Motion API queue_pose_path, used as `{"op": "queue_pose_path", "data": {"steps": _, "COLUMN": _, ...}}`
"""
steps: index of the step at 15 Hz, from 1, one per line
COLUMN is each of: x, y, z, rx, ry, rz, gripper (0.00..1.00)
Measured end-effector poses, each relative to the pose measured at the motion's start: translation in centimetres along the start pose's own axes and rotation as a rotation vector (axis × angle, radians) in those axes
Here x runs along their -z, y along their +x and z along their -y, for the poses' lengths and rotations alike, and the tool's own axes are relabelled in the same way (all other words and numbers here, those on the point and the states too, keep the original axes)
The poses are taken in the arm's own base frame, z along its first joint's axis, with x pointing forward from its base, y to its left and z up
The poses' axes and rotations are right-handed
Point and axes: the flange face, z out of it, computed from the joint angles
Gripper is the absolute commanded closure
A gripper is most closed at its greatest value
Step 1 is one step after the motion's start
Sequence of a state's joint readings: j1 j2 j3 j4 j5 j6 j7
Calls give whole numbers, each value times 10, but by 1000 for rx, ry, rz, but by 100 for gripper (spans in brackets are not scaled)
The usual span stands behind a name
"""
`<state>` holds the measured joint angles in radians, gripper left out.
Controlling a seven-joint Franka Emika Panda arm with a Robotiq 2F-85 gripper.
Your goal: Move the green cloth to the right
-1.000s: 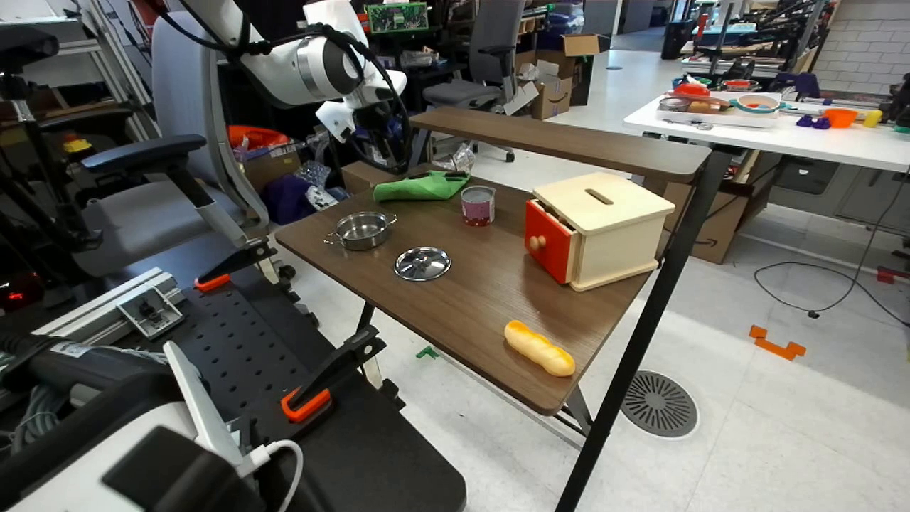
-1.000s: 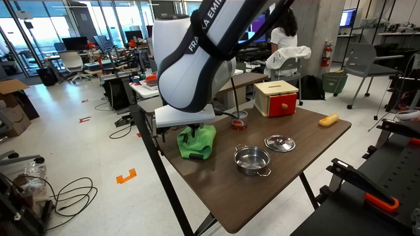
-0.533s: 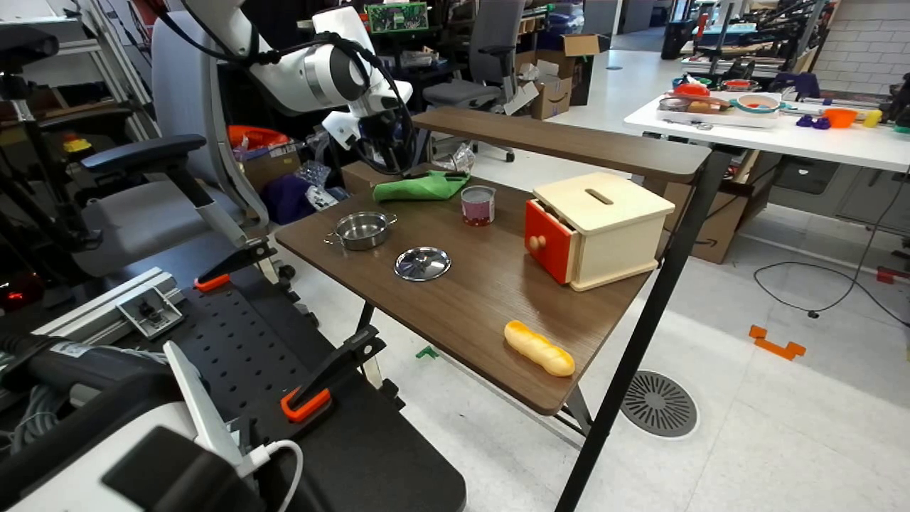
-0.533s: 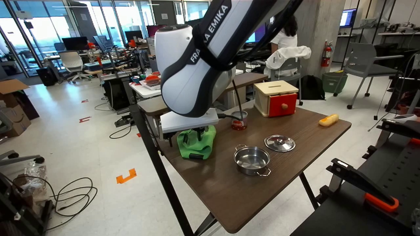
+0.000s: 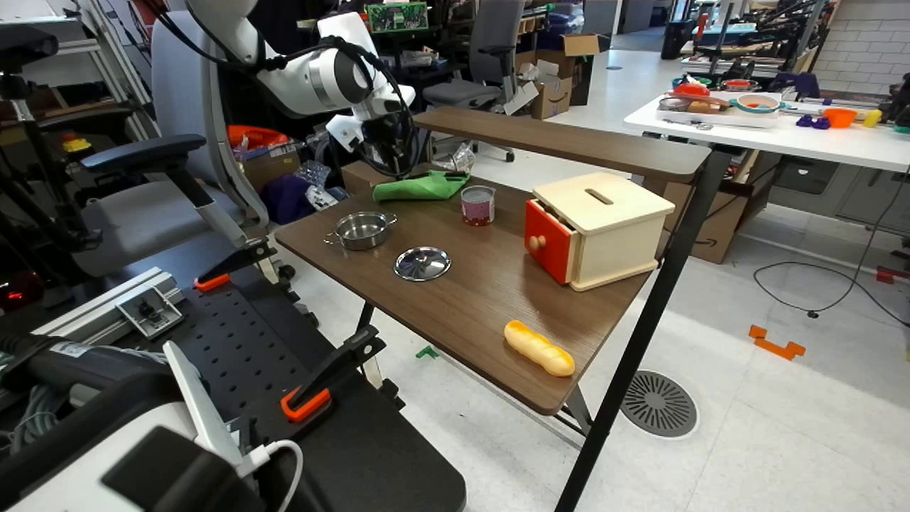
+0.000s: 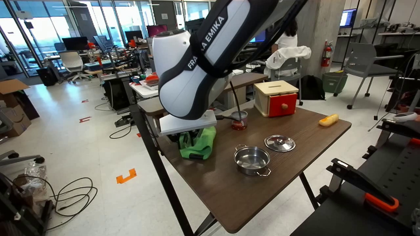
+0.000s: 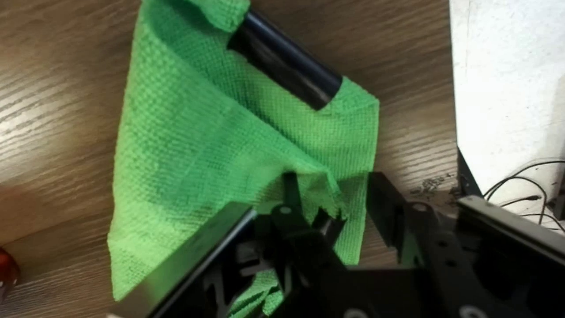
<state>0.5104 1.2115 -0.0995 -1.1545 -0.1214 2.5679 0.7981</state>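
The green cloth lies folded and rumpled on the table, with black strips on it; it shows in both exterior views as well, near the table's end. Down at the cloth, my gripper has its jaws apart. In the wrist view the left of its fingers presses against the cloth, and a raised fold runs between them. The right one stands over the cloth's edge beside bare wood. Neither side is seen pinching the fabric. In an exterior view the hand hides the cloth's far side.
On the brown table stand a steel pot, a pot lid, a can close to the cloth, a wooden box with a red drawer, and toy bread. A raised shelf runs along one side.
The arm has come down to the cloth. The fingers appear closer together than before. The cloth lies in the same place, and the other objects have not moved.
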Motion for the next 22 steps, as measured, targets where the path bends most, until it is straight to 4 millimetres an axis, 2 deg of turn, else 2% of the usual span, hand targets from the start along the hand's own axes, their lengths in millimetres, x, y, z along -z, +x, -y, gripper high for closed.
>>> {"op": "queue_pose_path", "data": {"steps": 1, "x": 0, "y": 2, "z": -1, "rx": -2, "ry": -2, "rz": -1, "gripper": 95}}
{"op": "queue_pose_path", "data": {"steps": 2, "x": -1, "y": 4, "z": -2, "rx": -5, "ry": -5, "rz": 0, "gripper": 99}}
{"op": "queue_pose_path", "data": {"steps": 10, "x": -4, "y": 8, "z": -6, "rx": -10, "ry": -17, "rz": 6, "gripper": 100}}
{"op": "queue_pose_path", "data": {"steps": 11, "x": -4, "y": 8, "z": -6, "rx": -10, "ry": -17, "rz": 6, "gripper": 73}}
{"op": "queue_pose_path", "data": {"steps": 12, "x": -4, "y": 8, "z": -6, "rx": -9, "ry": -18, "rz": 6, "gripper": 72}}
{"op": "queue_pose_path", "data": {"steps": 17, "x": -4, "y": 11, "z": -9, "rx": -9, "ry": -25, "rz": 0, "gripper": 38}}
{"op": "queue_pose_path", "data": {"steps": 18, "x": -5, "y": 12, "z": -10, "rx": -9, "ry": -28, "rz": -2, "gripper": 80}}
{"op": "queue_pose_path", "data": {"steps": 19, "x": -5, "y": 12, "z": -12, "rx": -9, "ry": -31, "rz": -3, "gripper": 75}}
{"op": "queue_pose_path", "data": {"steps": 20, "x": -7, "y": 12, "z": -13, "rx": -9, "ry": -35, "rz": -3, "gripper": 77}}
{"op": "queue_pose_path", "data": {"steps": 22, "x": -10, "y": 12, "z": -15, "rx": -8, "ry": -41, "rz": -1, "gripper": 90}}
